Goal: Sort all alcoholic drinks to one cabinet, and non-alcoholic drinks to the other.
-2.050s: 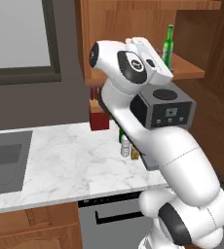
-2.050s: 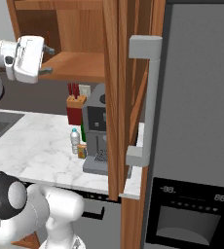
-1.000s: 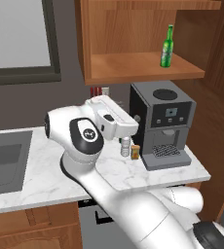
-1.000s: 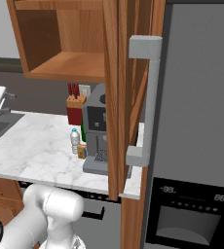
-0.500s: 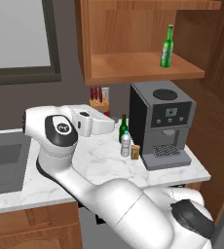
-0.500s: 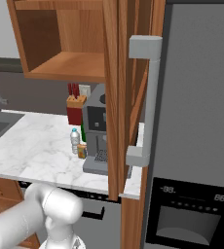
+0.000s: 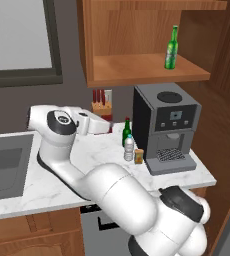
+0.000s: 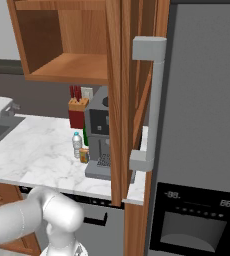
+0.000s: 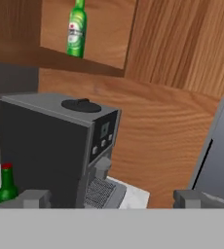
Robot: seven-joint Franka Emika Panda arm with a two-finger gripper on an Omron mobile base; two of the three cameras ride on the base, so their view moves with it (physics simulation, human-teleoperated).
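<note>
The gripper (image 9: 109, 198) is hovering high over the marble bench (image 7: 32, 187), its tips standing well apart with nothing between them, and looking toward the coffee machine (image 7: 167, 125). One bright green bottle (image 7: 171, 48) is already standing upright on the shelf of the wide wall cabinet (image 7: 147, 70). The darker green bottle with the red cap (image 7: 126, 132) is waiting on the bench at about nine o'clock of the coffee machine, with the clear water bottle (image 7: 129, 148) just in front of it and a small amber jar (image 7: 139, 156) beside that.

The step in hand is probably fetching the red-capped bottle. Doing it well means closing on the bottle's body from the open side, away from the machine's wall, and keeping clear of the water bottle crowding it, since a nudge could topple either one.

A sink (image 7: 4, 165) is lying at the bench's far left, a knife block (image 7: 100, 106) is sitting against the dark back wall, and a tall grey refrigerator (image 8: 202, 125) is flanking the cabinets.
</note>
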